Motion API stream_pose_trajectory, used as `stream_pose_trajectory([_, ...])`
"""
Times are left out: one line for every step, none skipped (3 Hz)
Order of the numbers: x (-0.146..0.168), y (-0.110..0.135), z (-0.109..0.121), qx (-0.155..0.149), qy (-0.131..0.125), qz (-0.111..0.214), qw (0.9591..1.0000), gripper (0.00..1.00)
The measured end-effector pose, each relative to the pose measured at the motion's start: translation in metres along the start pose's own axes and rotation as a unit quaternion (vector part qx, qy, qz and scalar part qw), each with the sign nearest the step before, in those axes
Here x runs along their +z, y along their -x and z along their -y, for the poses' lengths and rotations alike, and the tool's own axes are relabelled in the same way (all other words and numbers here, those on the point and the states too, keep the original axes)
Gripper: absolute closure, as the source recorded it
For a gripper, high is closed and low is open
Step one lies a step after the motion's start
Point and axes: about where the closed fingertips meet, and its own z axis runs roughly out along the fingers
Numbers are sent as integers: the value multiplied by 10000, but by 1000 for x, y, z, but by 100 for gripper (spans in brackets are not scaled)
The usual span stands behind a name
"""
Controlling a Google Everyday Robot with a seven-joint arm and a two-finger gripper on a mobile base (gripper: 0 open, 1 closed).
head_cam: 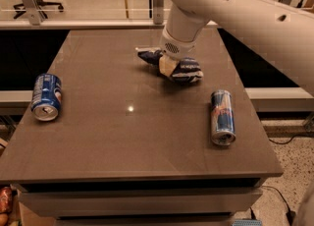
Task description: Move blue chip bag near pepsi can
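Note:
The blue chip bag (185, 69) lies crumpled on the dark table (122, 136), toward the far right of the middle. My gripper (167, 66) is down on the bag's middle, hanging from the white arm (235, 9) that comes in from the upper right. The pepsi can (46, 97) lies on its side near the table's left edge, far from the bag, its silver top facing me.
A slimmer blue-and-silver can (222, 117) with red marks lies on its side at the right of the table. A glass rail (73, 18) and office chairs stand behind the table. The table's front edge is close to me.

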Motion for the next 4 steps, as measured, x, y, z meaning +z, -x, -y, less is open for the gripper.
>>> stream_pose_trajectory([-19,1,-7,-294,32,158,9994,100])
stream_pose_trajectory([-38,2,-13,-575,52,310,9978,100])
stream_pose_trajectory([-57,4,-17,-855,38,436,9954,100])
stream_pose_trajectory([-77,6,-18,-1207,-22,580,9910,100])
